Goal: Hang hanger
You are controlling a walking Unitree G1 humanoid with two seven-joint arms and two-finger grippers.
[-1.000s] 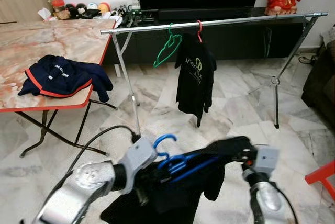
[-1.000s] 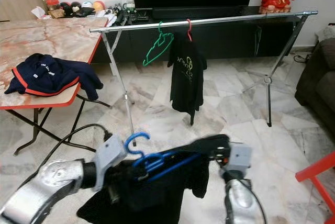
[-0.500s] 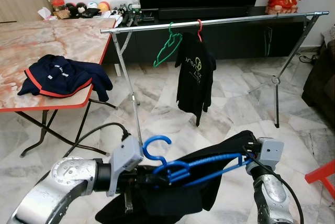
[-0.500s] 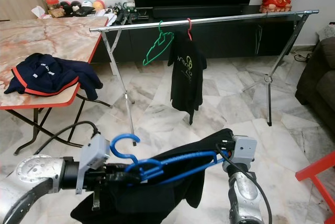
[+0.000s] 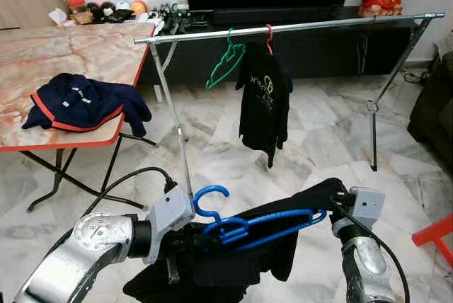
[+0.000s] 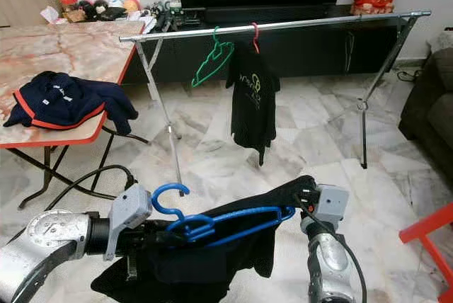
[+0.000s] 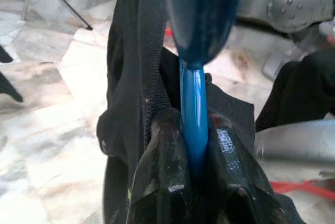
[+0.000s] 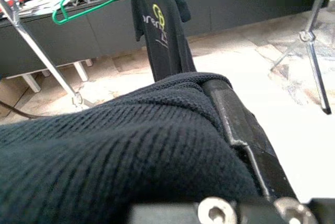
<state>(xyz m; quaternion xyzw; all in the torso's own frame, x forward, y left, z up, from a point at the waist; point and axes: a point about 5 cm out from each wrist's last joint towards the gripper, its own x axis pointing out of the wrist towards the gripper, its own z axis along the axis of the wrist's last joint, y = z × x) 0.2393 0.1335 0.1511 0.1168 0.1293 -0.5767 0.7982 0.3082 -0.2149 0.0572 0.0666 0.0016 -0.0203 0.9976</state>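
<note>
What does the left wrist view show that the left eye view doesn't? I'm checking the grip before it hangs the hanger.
Left wrist view: the left gripper fingers shut on the blue hanger bar, pressed against each side. Left eye view: the rail with a green hanger and a hung black shirt, far ahead. Both: the black garment draped over the blue hanger.
</note>
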